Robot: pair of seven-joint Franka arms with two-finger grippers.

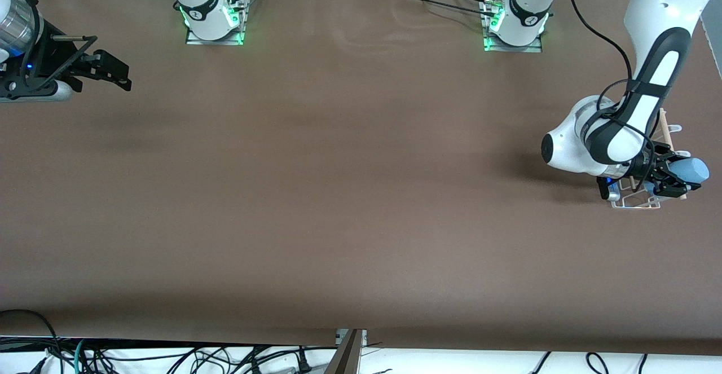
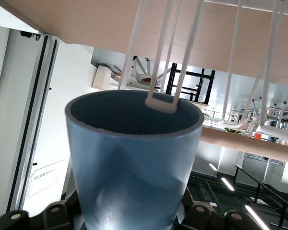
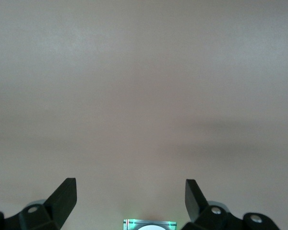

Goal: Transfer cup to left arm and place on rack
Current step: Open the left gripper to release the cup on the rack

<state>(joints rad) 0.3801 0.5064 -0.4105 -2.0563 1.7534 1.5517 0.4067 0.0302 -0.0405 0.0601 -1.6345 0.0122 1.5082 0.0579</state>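
Note:
My left gripper (image 1: 671, 179) is shut on the light-blue cup (image 1: 691, 170) and holds it upside down over the white wire rack (image 1: 637, 202) at the left arm's end of the table. In the left wrist view the cup (image 2: 132, 158) fills the frame between my jaws, and a white-tipped wire loop (image 2: 162, 103) of the rack touches its open rim. The wooden dowel (image 2: 249, 140) lies just past the cup. My right gripper (image 1: 107, 69) is open and empty, up in the air at the right arm's end of the table; it waits.
The brown table (image 1: 338, 193) stretches between the two arms. The arm bases (image 1: 211, 13) stand along its edge farthest from the front camera. Cables (image 1: 169, 360) hang below the edge nearest the front camera.

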